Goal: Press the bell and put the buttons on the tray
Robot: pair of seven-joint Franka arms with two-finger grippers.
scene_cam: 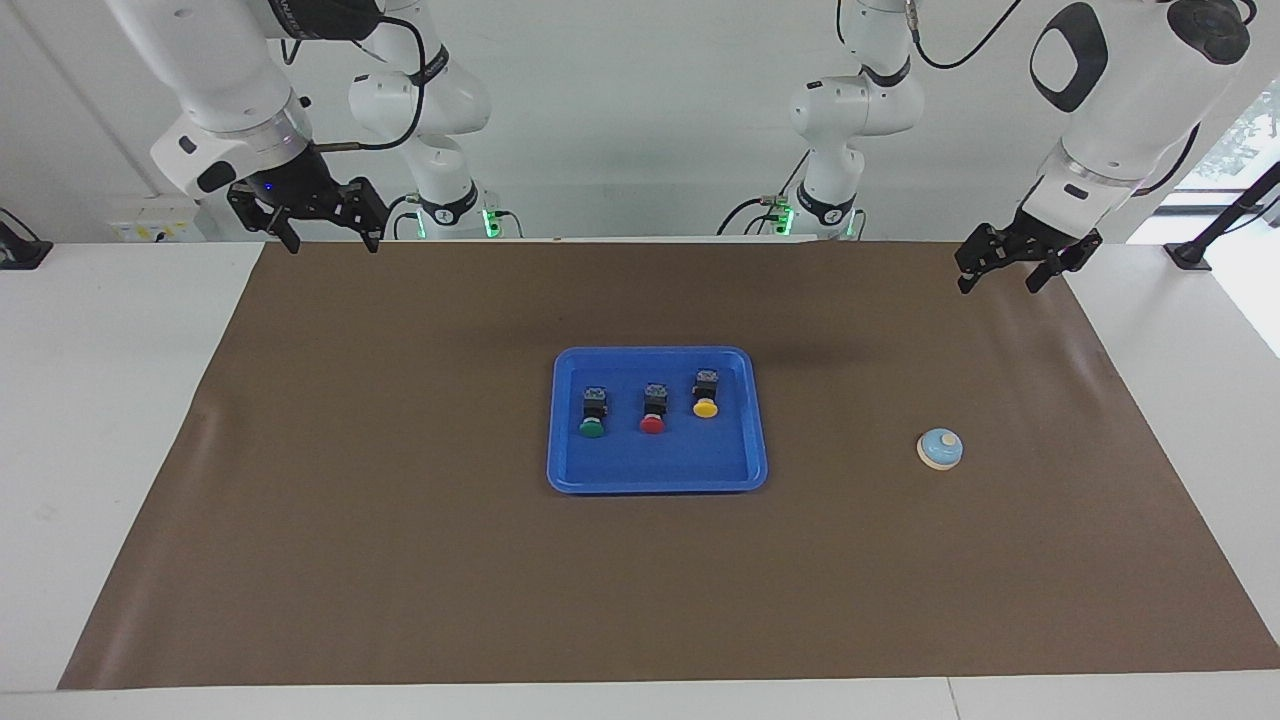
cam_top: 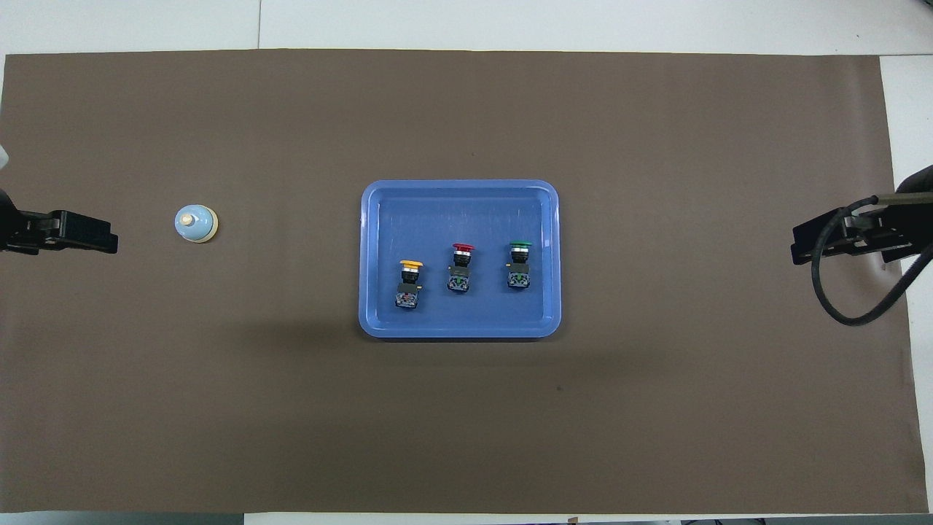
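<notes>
We see a surface [scene_cam: 130, 420] covered by a wide brown mat [scene_cam: 400, 520], and we take the blue tray [scene_cam: 570, 470] at the mat's middle as our landmark. The tray lies flat with all three buttons inside it, lined up in a row, each on its side with its cap pointing away from the robots. The green button [scene_cam: 592, 414] is the one toward the right arm's end of the tray, the red button [scene_cam: 653, 409] sits between the others, and the yellow button [scene_cam: 705, 394] is toward the left arm's end, slightly nearer to the robots than the other two. None of them touch.

The bell [scene_cam: 940, 448] stands upright on the mat, well apart from the tray, toward the left arm's end.

Both arms wait, raised. The left claw [scene_cam: 1004, 272] hangs over the middle of the mat's edge at its own end with fingers apart, holding nothing. The right claw [scene_cam: 328, 238] hangs over the middle of the mat's edge at its end, also spread and empty.
</notes>
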